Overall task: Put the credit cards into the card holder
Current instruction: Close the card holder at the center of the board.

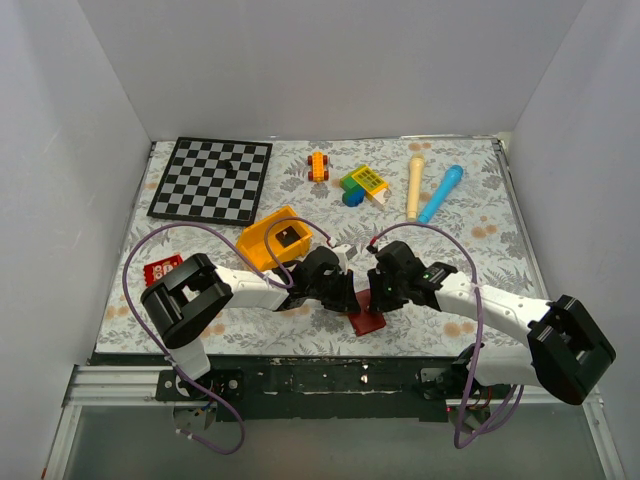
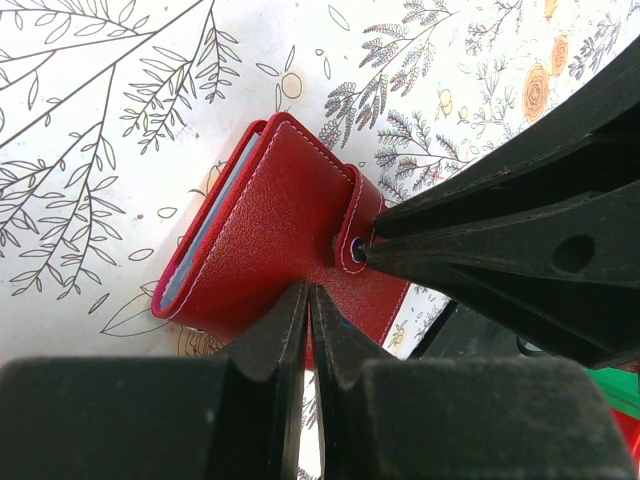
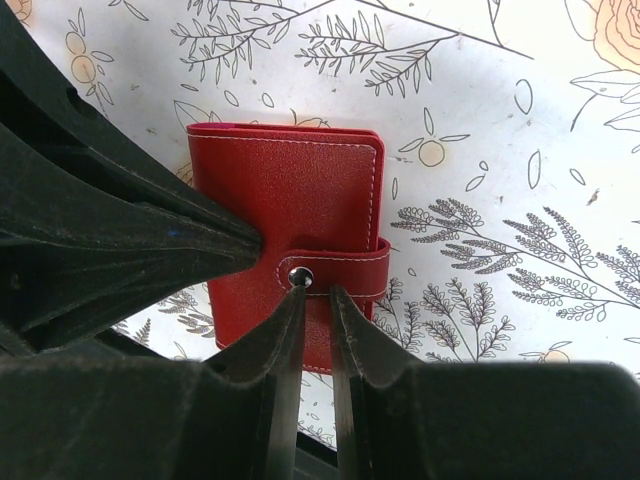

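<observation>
The maroon card holder (image 1: 367, 322) (image 2: 270, 240) (image 3: 290, 200) lies folded shut near the table's front edge. Its snap tab (image 3: 340, 270) is wrapped across the cover, and pale blue pocket edges (image 2: 200, 235) show at one side. My left gripper (image 1: 345, 295) (image 2: 310, 290) is shut with its tips resting on the holder's cover. My right gripper (image 1: 375, 295) (image 3: 318, 292) has its jaws a narrow slit apart, tips at the snap tab beside the metal stud, with nothing between them. A black credit card (image 1: 290, 238) lies in the yellow bin (image 1: 262, 245).
A chessboard (image 1: 212, 178) sits at the back left. At the back are a toy car (image 1: 318, 165), coloured blocks (image 1: 362, 184), a cream stick (image 1: 415, 186) and a blue marker (image 1: 440, 193). A red item (image 1: 160, 270) lies at the left edge.
</observation>
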### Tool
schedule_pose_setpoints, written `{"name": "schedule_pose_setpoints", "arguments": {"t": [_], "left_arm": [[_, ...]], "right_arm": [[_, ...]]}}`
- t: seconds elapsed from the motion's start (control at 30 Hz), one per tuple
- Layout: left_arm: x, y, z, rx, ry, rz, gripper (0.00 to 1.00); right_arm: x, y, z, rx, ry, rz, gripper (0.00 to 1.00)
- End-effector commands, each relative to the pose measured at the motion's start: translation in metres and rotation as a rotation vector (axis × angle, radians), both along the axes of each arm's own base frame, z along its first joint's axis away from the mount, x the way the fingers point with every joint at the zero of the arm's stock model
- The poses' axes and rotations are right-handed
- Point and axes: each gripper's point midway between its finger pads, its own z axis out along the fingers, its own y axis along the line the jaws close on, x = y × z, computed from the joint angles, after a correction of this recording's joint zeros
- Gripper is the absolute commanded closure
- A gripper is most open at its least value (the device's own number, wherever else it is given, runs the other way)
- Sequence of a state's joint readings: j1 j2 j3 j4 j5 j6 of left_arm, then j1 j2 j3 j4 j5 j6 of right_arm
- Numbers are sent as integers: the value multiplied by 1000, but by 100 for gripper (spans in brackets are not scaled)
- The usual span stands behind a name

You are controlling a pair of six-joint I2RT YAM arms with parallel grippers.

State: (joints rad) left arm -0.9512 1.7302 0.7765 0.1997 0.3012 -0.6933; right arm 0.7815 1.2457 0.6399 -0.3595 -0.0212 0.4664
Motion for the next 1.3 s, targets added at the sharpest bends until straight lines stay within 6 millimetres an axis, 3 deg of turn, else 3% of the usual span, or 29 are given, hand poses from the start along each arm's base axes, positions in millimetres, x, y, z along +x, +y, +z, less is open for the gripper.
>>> {"name": "schedule_pose_setpoints", "arguments": {"t": [0.0,0.3,1.27], "left_arm": [[-8,6,-14,40,26,-13,95],[-8,6,-14,40,26,-13,95],[-9,7,-16,43,31,-13,96]], "right_arm": [[10,9,20,36,-53,-2,76],[26,10,45,66,-144,-53,75],[12,6,19,46,-64,-51,75]]}}
